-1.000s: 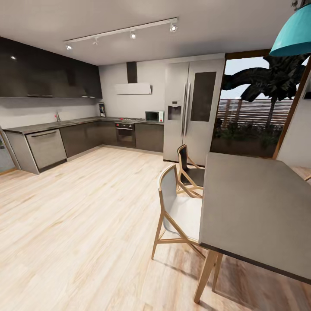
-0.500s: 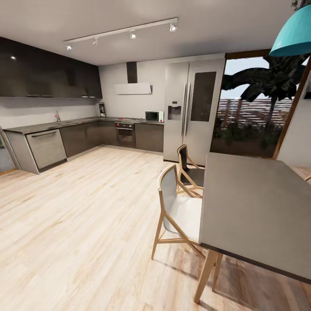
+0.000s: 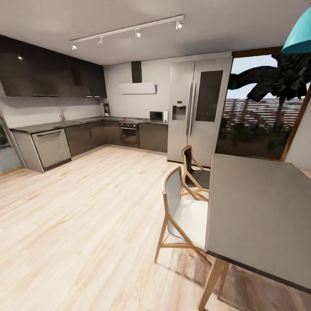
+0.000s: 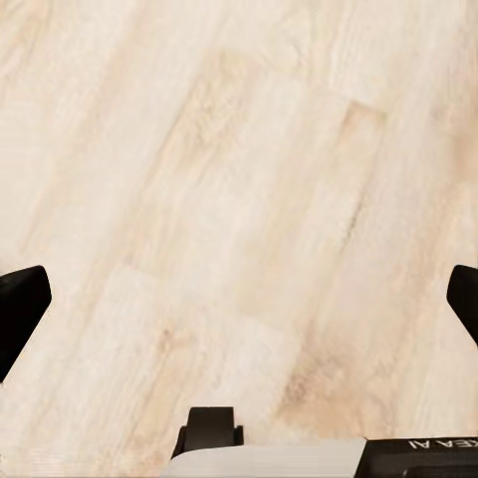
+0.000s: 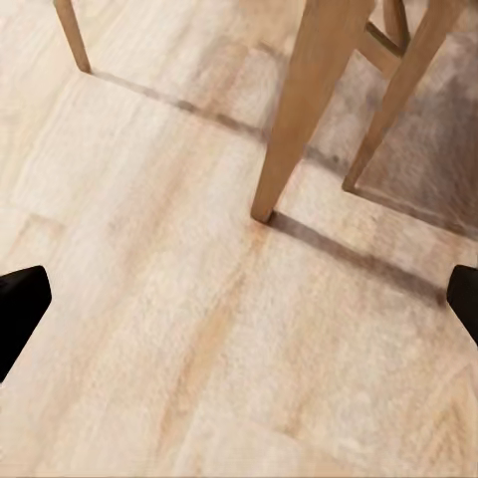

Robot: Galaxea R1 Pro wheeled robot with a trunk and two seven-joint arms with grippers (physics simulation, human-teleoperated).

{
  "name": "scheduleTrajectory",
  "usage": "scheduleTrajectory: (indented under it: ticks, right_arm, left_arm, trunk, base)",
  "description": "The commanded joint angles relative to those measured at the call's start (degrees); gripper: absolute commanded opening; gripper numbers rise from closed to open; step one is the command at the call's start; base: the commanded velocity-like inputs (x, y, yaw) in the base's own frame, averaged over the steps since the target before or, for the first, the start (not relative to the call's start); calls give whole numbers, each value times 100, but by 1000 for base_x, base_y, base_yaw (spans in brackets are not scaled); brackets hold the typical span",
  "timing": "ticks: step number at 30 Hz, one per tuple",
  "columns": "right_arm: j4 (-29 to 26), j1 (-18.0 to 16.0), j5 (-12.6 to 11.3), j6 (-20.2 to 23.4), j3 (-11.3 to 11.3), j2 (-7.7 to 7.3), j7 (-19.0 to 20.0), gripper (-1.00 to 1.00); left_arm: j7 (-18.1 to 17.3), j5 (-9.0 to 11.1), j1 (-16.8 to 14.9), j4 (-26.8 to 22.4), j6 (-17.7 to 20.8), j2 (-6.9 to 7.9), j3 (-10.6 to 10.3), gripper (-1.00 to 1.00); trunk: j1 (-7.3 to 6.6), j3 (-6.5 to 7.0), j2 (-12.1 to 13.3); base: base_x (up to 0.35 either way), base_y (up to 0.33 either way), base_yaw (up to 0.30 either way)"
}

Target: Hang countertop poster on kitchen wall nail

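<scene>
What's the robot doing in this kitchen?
It isn't holding anything yet. Both end effectors, left and right, hang open over the wooden floor. The poster stands far off on the kitchen countertop, in the corner near the hob. The dining table and chairs are close on its right.

Pale wood-grain floor (image 3: 86, 224), grey kitchen countertop (image 3: 65, 124), turquoise lamp (image 3: 300, 36).

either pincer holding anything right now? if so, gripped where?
Nothing held. The left pincer and right pincer are both open over bare wood floor. The poster stands on the far countertop.
</scene>
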Motion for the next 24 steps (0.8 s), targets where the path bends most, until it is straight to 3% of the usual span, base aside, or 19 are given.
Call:
scheduleTrajectory:
  ticks: [1, 18, 24]
  right_arm:
    - [3, -2, -1, -19, 2, 1, -3, 100]
    - [3, -3, 7, -26, 11, 11, -16, 100]
    - [22, -3, 17, -7, 16, -2, 11, 100]
  left_arm:
    - [-2, -4, 1, -5, -10, 0, 2, 100]
    - [-11, -4, 1, -4, -1, 104, 19, 100]
    - [-14, -2, 1, -4, 2, 113, 25, 100]
  trunk:
    - [3, -8, -2]
    - [3, -71, -2]
    - [3, -76, -2]
  base:
    - [322, 0, 244]
    - [331, 0, 251]
    - [334, 7, 55]
